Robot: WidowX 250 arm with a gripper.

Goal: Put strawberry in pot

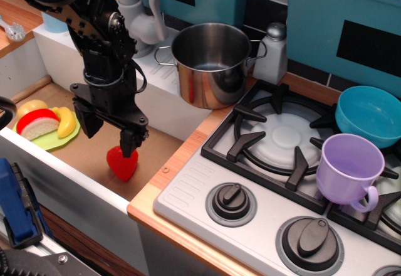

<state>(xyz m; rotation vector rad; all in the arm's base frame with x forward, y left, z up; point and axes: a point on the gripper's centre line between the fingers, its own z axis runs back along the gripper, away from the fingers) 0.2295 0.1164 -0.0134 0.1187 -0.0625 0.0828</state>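
The strawberry (122, 164) is a small glossy red toy lying on the brown floor of the sink basin, near its right wall. My black gripper (108, 135) hangs just above it, jaws open. The right fingertip (128, 143) is at the strawberry's top; I cannot tell if it touches. The left finger is well to the strawberry's left. The pot (210, 63) is a shiny steel pot with loop handles. It stands upright and empty on the counter behind and to the right of the sink, at the back left corner of the stove.
A green plate (49, 139) with a red-and-white slice (36, 124) and a yellow toy (65, 120) lies at the sink's left. A grey faucet (139, 12) rises behind the arm. A white shaker (273, 53) stands by the pot. A teal bowl (369, 116) and a lilac mug (348, 170) sit on the stove.
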